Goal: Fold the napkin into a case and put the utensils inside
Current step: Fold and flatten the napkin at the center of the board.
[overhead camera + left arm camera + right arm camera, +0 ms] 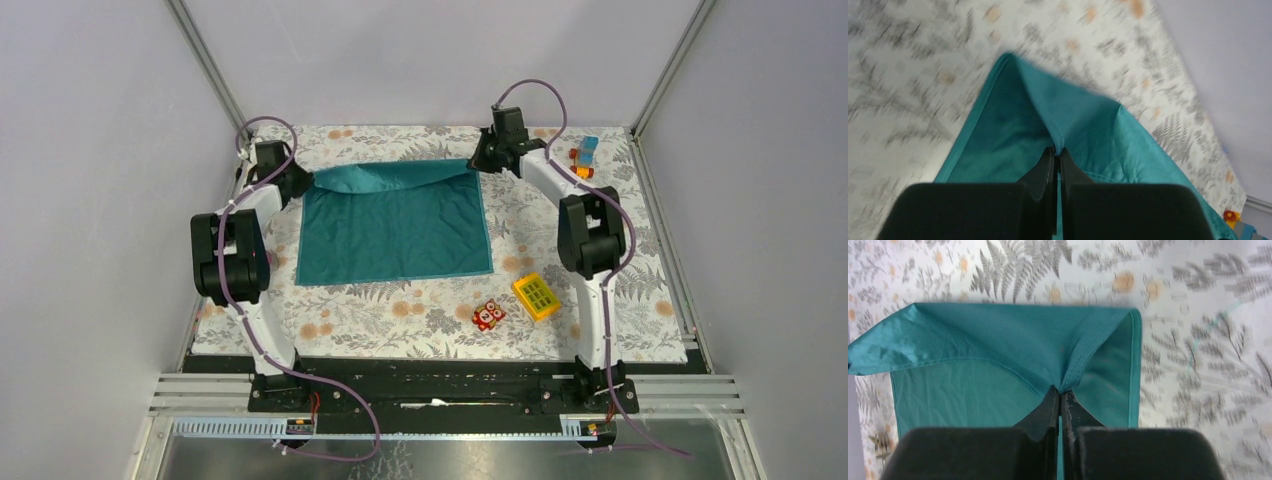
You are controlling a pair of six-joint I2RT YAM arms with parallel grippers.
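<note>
Starting with the top external view, the napkin (395, 228) is seen spread on the fern-patterned table cover (420, 310), between the two arms and toward the far half of the table. Its far edge is held up off the surface and curled toward the near side. That edge is pinched at the far-left corner by the left gripper (300, 182) and at the far-right corner by the right gripper (478, 160). A red owl toy (488, 315) and a yellow gridded block (536, 296) are placed just beside each other at the near right, apart from the cloth. A small blue-and-orange toy (585, 157) is seen at the far right.

In the left wrist view, which is blurred, the jaws are shown pressed together on the napkin's hem, and teal fabric slopes away from the tips down to the table.

In the right wrist view, the jaws are likewise clamped on a stitched hem. A raised fold is stretched leftward from them above the flat layer below.
</note>
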